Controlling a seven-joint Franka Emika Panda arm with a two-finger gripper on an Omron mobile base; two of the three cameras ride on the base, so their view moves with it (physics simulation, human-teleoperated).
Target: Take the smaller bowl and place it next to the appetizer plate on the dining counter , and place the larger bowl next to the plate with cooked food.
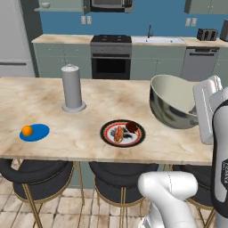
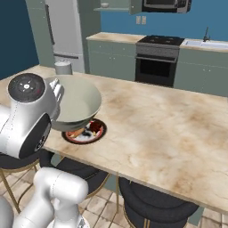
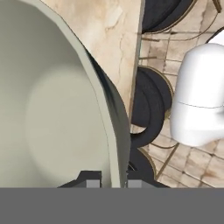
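Hand view, nearest first: the gripper (image 3: pixel 111 183) has its two dark finger tips pinched on the rim of the larger bowl (image 3: pixel 48 113), one tip inside the cream wall and one outside against the dark glossy side. Beyond the bowl's edge I can see the beige stone of the dining counter (image 3: pixel 111 30) and, below its edge, the black stools (image 3: pixel 151 94) on gold legs over a tiled floor.

From the left base view, the larger bowl (image 1: pixel 171 100) hangs tilted at the right of the dining counter (image 1: pixel 67 142), its opening turned up and toward the right, with the white hand against its right side. Whether its foot touches the stone I cannot tell. Just left of it and nearer the front edge lies the plate with cooked food (image 1: pixel 122 133), flat on the top. Further left, near the front edge, sits the appetizer plate (image 1: pixel 34 132) with its small orange ball. Behind and between the two plates a grey cylinder canister (image 1: pixel 72 88) stands upright.

In the right base view the larger bowl (image 2: pixel 78 103) overlaps the plate with cooked food (image 2: pixel 87 131). Far back, a stove (image 1: pixel 111 57) and sink (image 1: pixel 158 40) line the blue wall.
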